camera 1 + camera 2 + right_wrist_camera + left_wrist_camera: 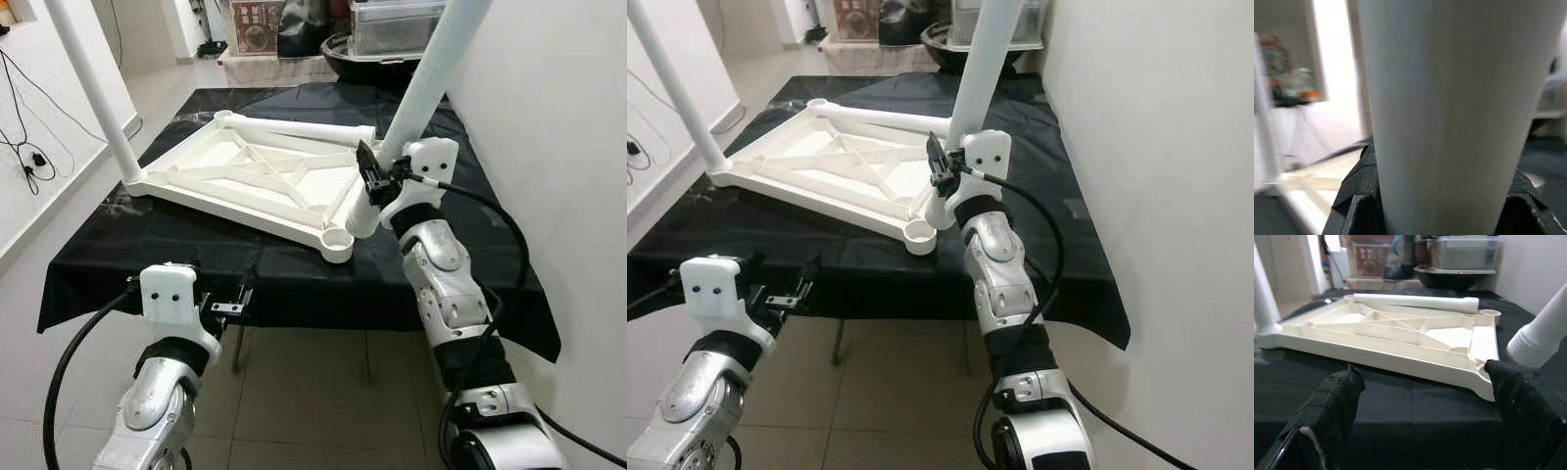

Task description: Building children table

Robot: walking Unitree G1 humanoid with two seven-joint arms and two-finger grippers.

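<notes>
A white plastic tabletop (250, 181) lies upside down on the black-covered table (147, 245). One white leg (93, 88) stands fitted in its left corner. A loose leg (299, 127) lies along the far edge. My right gripper (377, 176) is shut on another white leg (421, 83), tilted, its ribbed lower end (361, 217) just above and beside the near right corner socket (336, 240). My left gripper (220, 299) hovers open at the table's front edge, nothing between its fingers (1334, 404).
A white wall (549, 117) runs close along the right of the table. Boxes and a dark tub (387, 39) stand behind the table. Cables (29, 147) hang down the wall at left. Tiled floor lies below the front edge.
</notes>
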